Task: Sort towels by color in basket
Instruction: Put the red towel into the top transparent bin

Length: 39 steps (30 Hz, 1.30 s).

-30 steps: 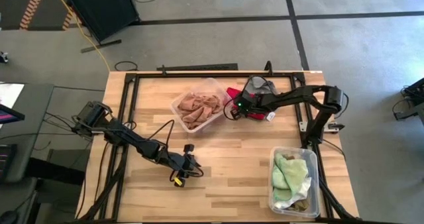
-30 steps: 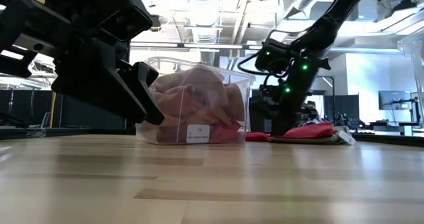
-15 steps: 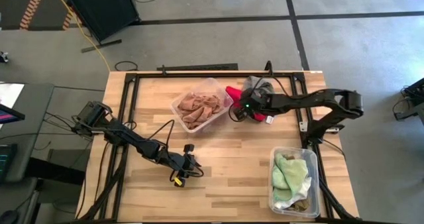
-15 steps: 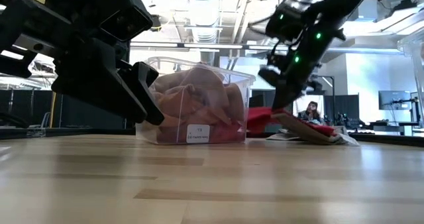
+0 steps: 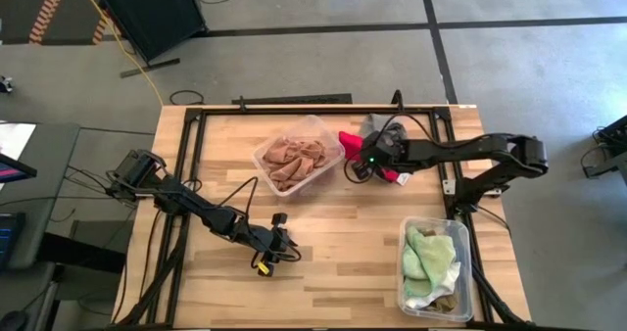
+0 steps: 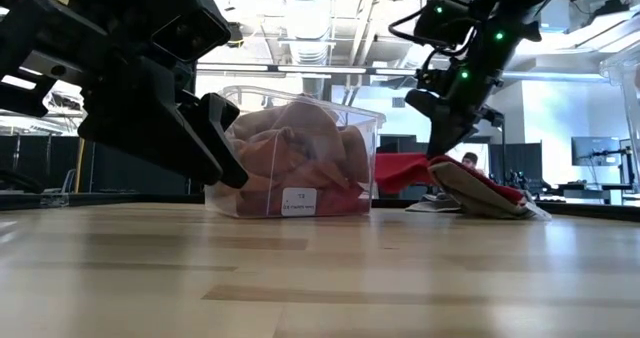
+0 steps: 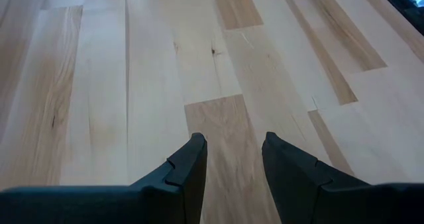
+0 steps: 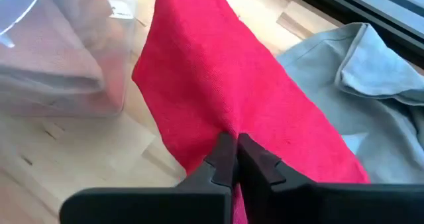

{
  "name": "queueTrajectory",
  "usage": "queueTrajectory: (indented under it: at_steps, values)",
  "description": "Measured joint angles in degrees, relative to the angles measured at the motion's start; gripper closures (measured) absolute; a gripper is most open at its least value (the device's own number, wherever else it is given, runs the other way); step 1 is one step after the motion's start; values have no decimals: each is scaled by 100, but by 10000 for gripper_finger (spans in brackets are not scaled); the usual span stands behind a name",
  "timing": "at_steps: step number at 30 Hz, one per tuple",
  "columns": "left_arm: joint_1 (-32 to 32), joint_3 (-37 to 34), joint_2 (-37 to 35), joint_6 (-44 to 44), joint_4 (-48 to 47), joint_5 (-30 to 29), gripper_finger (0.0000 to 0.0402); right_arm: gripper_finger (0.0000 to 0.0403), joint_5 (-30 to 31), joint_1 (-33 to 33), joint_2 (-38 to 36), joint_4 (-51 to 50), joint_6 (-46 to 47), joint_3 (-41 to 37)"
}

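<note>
My right gripper (image 5: 368, 163) is shut on a red towel (image 8: 218, 71) at the far middle of the table, just right of a clear basket (image 5: 296, 158) holding tan-brown and rust-orange towels. A grey towel (image 8: 371, 85) lies crumpled on the table beyond the red one. A second clear basket (image 5: 434, 264) at the near right holds pale green towels. My left gripper (image 7: 233, 156) hovers open over bare wood near the table's near left, touching nothing. My right gripper pinches a raised ridge near the middle of the red towel (image 8: 228, 126) between its two shut fingers, coming slanting down from the right. The pinched part is lifted off the table. In the low view the towel's right end (image 6: 492, 198) slopes down and rests low.
The basket's clear wall (image 8: 59, 58) stands close beside the lifted red towel. A dark metal frame (image 5: 191, 145) runs along the table's left and far edges. Bare wood lies between the two baskets in the middle of the table.
My right gripper has risen and drawn a little toward the table's right edge, staying shut on the red towel. The towel, flat on the table before, is now pulled up at its middle while its right end stays low.
</note>
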Motion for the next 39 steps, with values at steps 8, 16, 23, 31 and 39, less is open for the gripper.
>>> queueTrajectory:
  at_steps: [8, 16, 23, 31, 39]
  values:
    - [0, 0, 0, -9, 11, 0, 262, 368, 0, 3, 42, 17, -1, 5]
    - [0, 0, 0, -12, 13, 1, 262, 360, 2, 8, 42, 20, -95, 5]
    - [0, 0, 0, -11, 13, 0, 262, 350, 2, 8, 42, 39, -115, 5]
    - [0, 0, 0, -11, 11, 1, 262, 346, 2, 51, 42, 42, -113, 7]
    - [-3, 0, 0, -12, 11, 0, 262, 346, 2, 54, 42, 42, -113, 7]
